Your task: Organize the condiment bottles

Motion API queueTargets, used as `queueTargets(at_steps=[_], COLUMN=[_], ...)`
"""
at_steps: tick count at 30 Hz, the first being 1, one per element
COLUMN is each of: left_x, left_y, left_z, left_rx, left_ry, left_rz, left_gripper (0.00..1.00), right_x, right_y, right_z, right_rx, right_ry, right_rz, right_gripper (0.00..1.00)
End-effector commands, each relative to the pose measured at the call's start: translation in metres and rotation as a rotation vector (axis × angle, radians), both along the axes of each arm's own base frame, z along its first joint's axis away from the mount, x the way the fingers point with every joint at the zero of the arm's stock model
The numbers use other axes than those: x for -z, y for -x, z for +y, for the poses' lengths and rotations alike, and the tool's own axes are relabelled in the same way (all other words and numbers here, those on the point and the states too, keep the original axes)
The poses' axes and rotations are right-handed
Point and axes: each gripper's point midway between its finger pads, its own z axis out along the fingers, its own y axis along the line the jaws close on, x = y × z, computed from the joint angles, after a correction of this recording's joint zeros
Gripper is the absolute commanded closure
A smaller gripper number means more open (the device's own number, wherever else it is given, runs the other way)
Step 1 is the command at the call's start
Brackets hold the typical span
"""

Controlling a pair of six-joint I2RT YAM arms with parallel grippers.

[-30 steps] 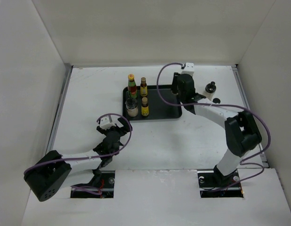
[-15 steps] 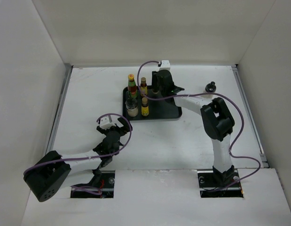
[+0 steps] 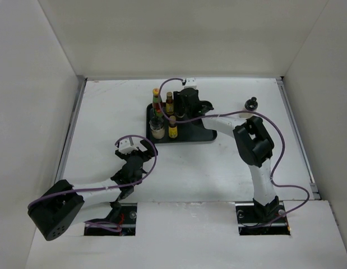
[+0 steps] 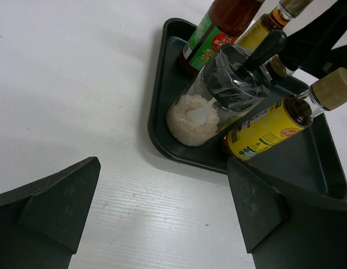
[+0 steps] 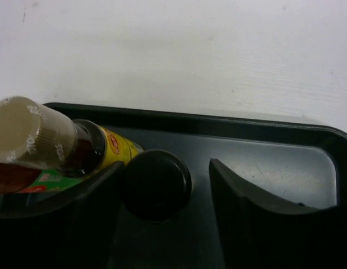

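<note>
**Right Arm Stretched Over the Tray, Left Arm Kept Low**

In the top view, the right arm is bent at the elbow right of the middle. It is stretched to the upper middle of the frame, where the right gripper (image 3: pixel 186 104) is held over the back of the black tray (image 3: pixel 201 133). Its fingers are spread. In the right wrist view, a dark-capped jar (image 5: pixel 156 184) is seen standing in the tray between them. It is close against one finger, and a gap is left on the other side. A yellow-labelled bottle (image 5: pixel 55 145) is seen just beside it, at the left of the frame.

The left arm is laid low at the lower left of the top view. The left gripper (image 4: pixel 156 207) is pointed at the tray's corner and its fingers are spread wide, with the white table (image 4: pixel 78 84) and the tray's edge seen between them. A red bottle (image 4: pixel 221 25), a jar of whitish powder (image 4: pixel 198 115) and a second yellow-labelled bottle (image 4: pixel 263 129) are grouped in that corner. One more small dark jar (image 3: pixel 251 103) is seen on the table at the upper right of the top view, well apart from the tray.
</note>
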Motion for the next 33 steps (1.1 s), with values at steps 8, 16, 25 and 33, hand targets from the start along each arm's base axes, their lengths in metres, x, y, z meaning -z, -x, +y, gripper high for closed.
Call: queueTargets(at_steps=[8,16,25,33], left_x=[-0.035,-0.037,-0.040,-0.034], left_y=[-0.004,-0.002,0.000,-0.002], left_z=[-0.002,-0.009,-0.013,-0.013], left_rx=[-0.009,0.018,0.034,0.027], left_ry=[0.107,0.114,0.122,0.106], left_rz=[-0.099,-0.103,-0.109,-0.093], left_gripper=[0.00,0.00,0.00,0.00], right_x=[-0.121,-0.118,-0.065,-0.021], right_y=[0.041,0.084,0.126,0.095], right_z=[-0.047,-0.174,-0.329,-0.348], right_rx=[0.073,0.308,0.726,0.726], right_ry=[-0.145,-0.126,-0.008,-0.058], right_rz=[-0.163,-0.188,-0.115,-0.025], right_gripper=[0.22,0.20,0.09,0.19])
